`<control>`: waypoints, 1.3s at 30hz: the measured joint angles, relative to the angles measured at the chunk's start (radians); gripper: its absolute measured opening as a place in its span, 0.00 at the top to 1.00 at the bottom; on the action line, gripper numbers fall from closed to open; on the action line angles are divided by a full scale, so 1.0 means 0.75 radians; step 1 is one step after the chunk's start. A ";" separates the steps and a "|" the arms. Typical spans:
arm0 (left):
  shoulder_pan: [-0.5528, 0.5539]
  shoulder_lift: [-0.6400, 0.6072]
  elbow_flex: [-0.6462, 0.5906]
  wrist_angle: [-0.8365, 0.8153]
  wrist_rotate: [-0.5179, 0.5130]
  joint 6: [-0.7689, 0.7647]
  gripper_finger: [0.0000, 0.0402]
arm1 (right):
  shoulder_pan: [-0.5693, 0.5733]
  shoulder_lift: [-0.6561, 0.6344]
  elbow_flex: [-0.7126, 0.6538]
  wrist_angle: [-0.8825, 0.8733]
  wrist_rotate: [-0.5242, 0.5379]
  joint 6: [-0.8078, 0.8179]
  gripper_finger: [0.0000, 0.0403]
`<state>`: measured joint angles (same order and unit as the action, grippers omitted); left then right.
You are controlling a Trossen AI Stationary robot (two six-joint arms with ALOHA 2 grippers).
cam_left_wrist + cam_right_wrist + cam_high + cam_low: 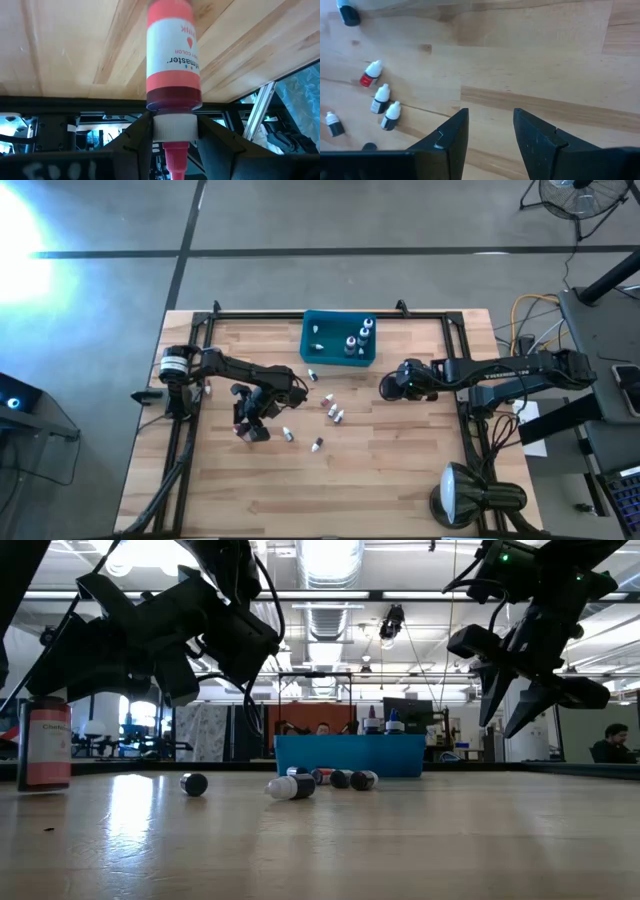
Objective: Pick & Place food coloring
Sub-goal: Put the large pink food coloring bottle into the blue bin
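My left gripper (247,426) is near the table's left side, shut on a red food coloring bottle (172,55) with a white label and white cap; the low view shows this bottle (45,745) upright at table level. My right gripper (490,131) is open and hangs over bare wood right of centre (385,387), touching nothing. Several small loose bottles (333,409) lie on the table between the arms, and some show in the right wrist view (381,98). The teal bin (312,352) stands at the far edge with a few bottles inside. My left gripper pinches the bottle's white cap (173,127) between its two fingers, one on each side. The fingers come from above, pointing down, and the pink tip (175,160) sticks up between them. The bottle stands upright below the fingers. Whether its base rests on the table, I cannot tell.
A black rail frame (455,330) runs round the tabletop. A round lamp-like object (465,495) sits at the near right corner. There is bare wood under the right gripper and along the near edge. People (610,740) sit in the room behind.
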<state>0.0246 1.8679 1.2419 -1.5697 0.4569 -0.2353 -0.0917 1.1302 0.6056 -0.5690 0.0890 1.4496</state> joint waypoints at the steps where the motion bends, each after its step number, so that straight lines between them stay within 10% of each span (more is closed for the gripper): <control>1: 0.000 0.000 0.004 -0.001 -0.004 -0.001 0.72 | 0.000 0.008 0.000 0.002 0.001 -0.009 0.63; 39: -0.003 -0.001 0.091 -0.002 -0.103 -0.252 0.71 | 0.000 0.188 0.001 0.149 -0.048 -0.155 0.63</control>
<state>0.0227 1.8675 1.3102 -1.5711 0.3794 -0.4246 -0.0917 1.2713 0.6064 -0.4576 0.0527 1.3334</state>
